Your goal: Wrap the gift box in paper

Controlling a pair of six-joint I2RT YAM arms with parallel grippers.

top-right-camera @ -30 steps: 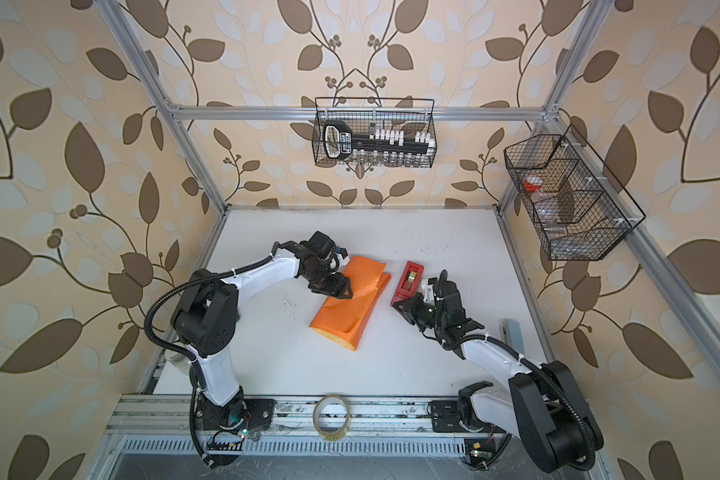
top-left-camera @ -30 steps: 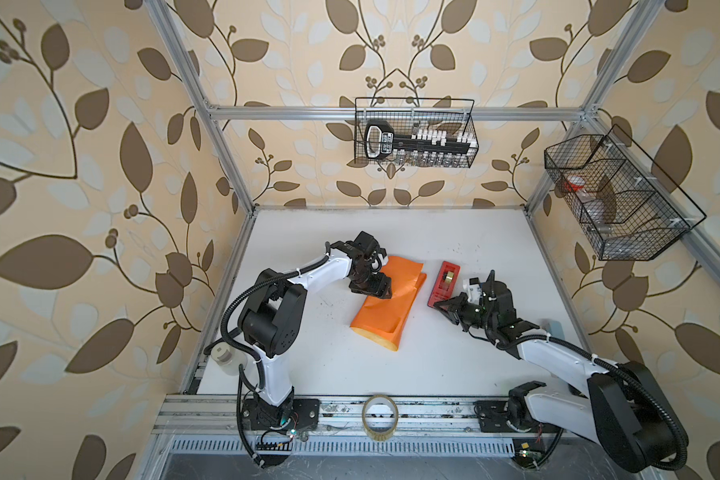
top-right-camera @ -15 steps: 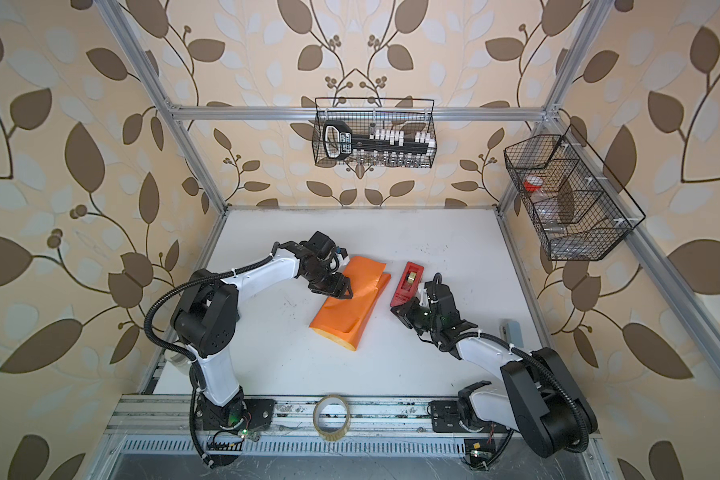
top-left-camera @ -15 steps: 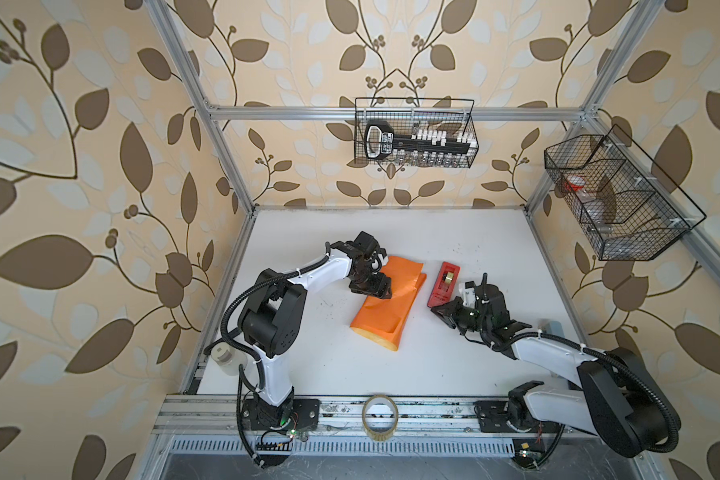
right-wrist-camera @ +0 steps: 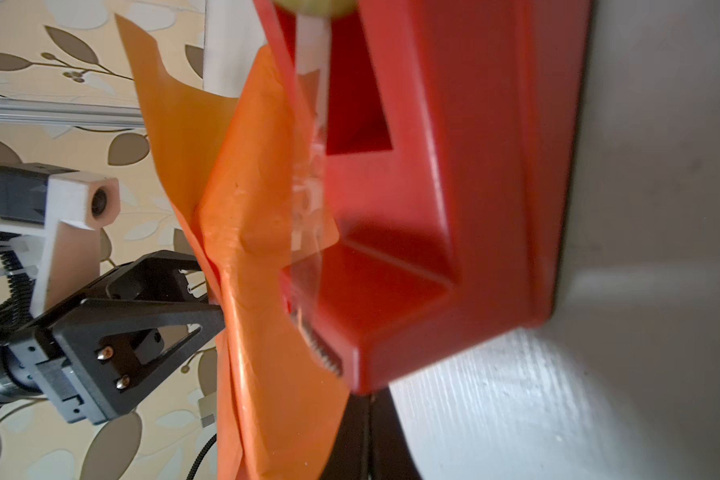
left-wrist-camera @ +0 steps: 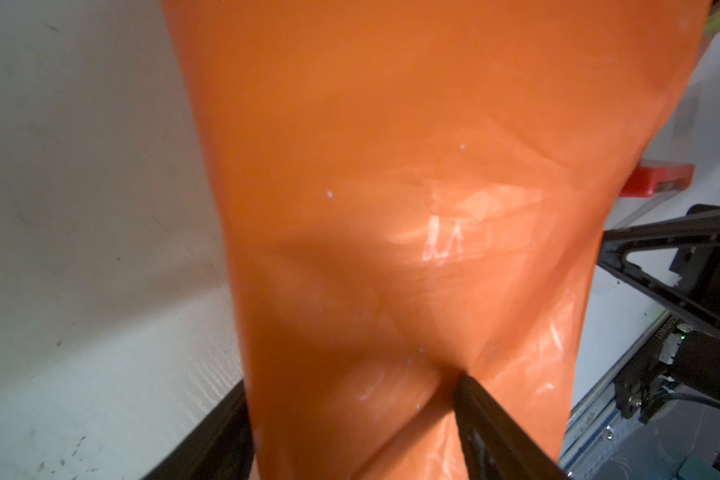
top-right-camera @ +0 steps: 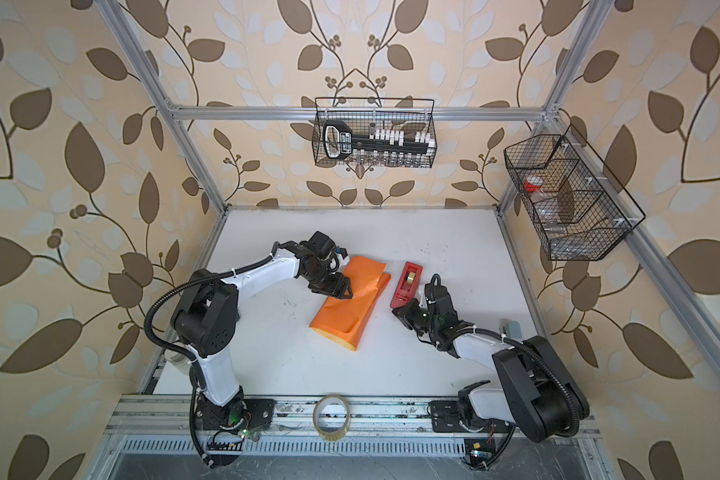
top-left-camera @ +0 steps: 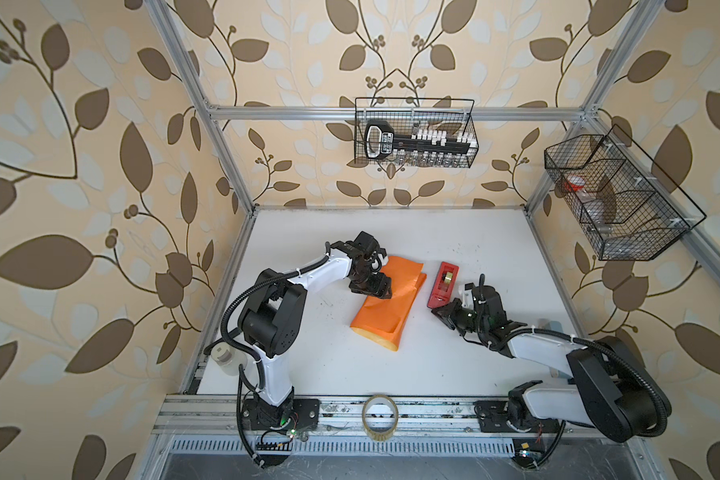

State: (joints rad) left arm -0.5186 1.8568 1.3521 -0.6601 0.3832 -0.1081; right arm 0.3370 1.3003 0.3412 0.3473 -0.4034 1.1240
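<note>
While the left gripper [top-left-camera: 377, 291] hasn't budged in the last second, the right one has. Left: jaws spread wide, one fingertip [left-wrist-camera: 487, 415] denting the paper [top-left-camera: 385, 309], the other finger at the sheet's edge. Can't tell if it clamps anything or just pins the fold.

Right gripper [top-left-camera: 440, 312]: jaws closed, empty. It has slid toward frame centre, and its tip now sits at the near, serrated end of the red tape dispenser [top-left-camera: 443, 282]. Touching or just apart, can't tell.

The paper is a folded orange bundle at the centre of both top views, slanting upper right to lower left, with the yellow underside showing at the lower end. No gift box visible anywhere; my guess is it's inside the bundle. The dispenser lies just right of the paper on the white table [top-left-camera: 495, 249]. A spare clear tape roll [top-left-camera: 380, 419] sits on the front rail, bottom centre.

My read: the fold is held and the right arm is going for tape. Closed jaws must open before they can pinch the strip end. Risk: shoving the dispenser instead of pulling tape.
</note>
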